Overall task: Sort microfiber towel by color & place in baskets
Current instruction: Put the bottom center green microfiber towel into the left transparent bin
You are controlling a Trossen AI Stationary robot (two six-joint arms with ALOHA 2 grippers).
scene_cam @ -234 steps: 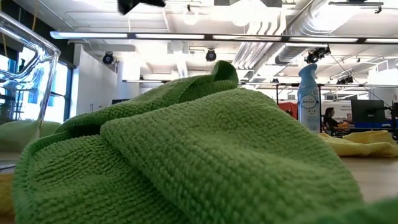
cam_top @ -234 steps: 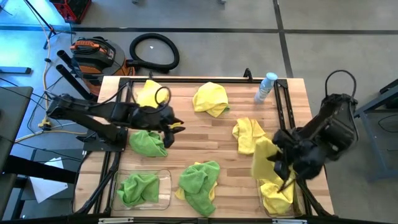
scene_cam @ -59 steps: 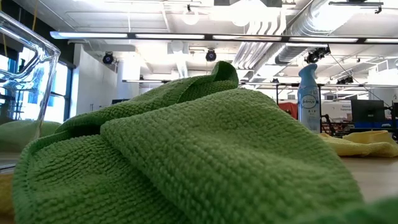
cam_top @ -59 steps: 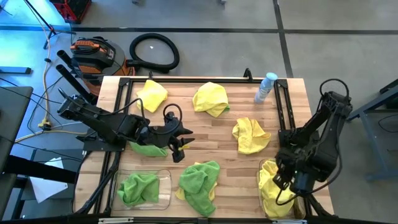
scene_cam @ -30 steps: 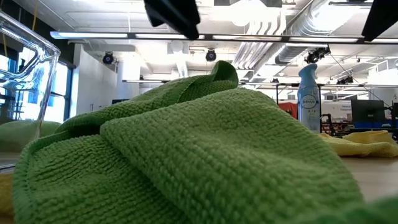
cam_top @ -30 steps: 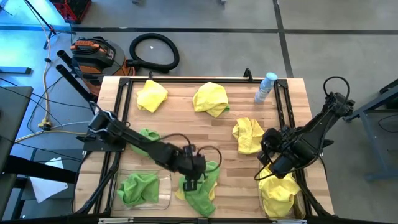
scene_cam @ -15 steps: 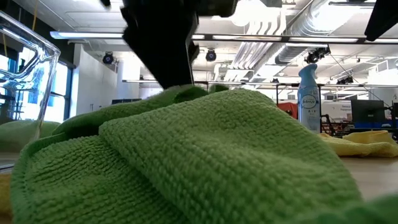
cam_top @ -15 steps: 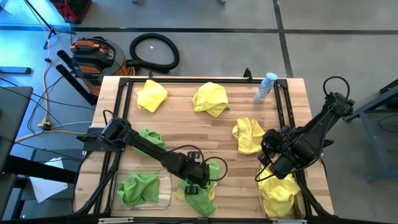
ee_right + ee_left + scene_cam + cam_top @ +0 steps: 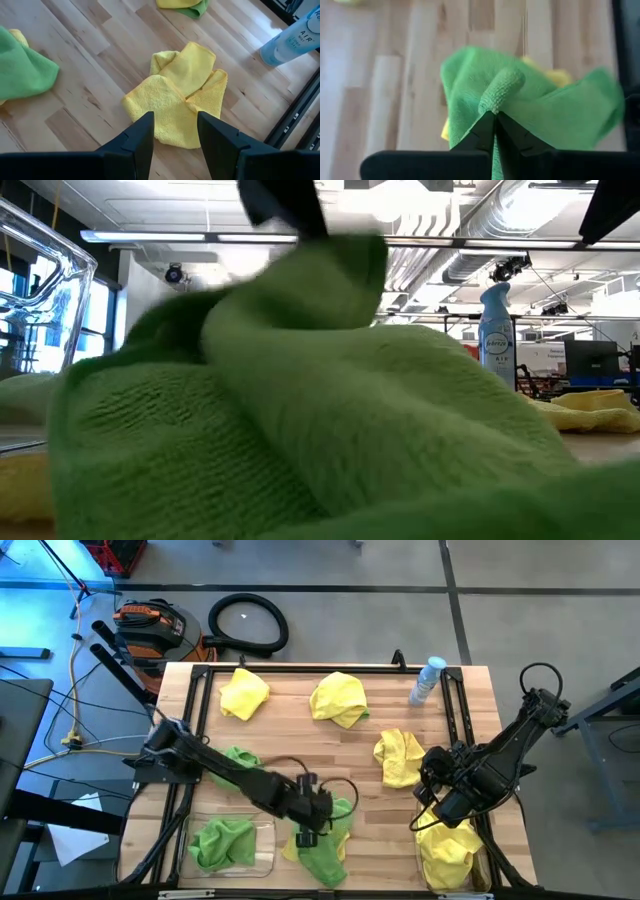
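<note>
Lime green fuzzy microfiber towel [image 9: 520, 100] at table's 6 o'clock: left gripper [image 9: 495, 116] clenched on its raised fold. Right gripper [image 9: 173, 129] released, over yellow towel [image 9: 175, 97] at 3 o'clock.

Spray btl [image 9: 428, 679], hose coil [image 9: 248, 623]

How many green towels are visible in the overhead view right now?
4: one in the left basket, one at the front centre pinched by the left gripper, one partly under the left arm, one peeking out from under the yellow towel at the back centre. More may be hidden.
</note>
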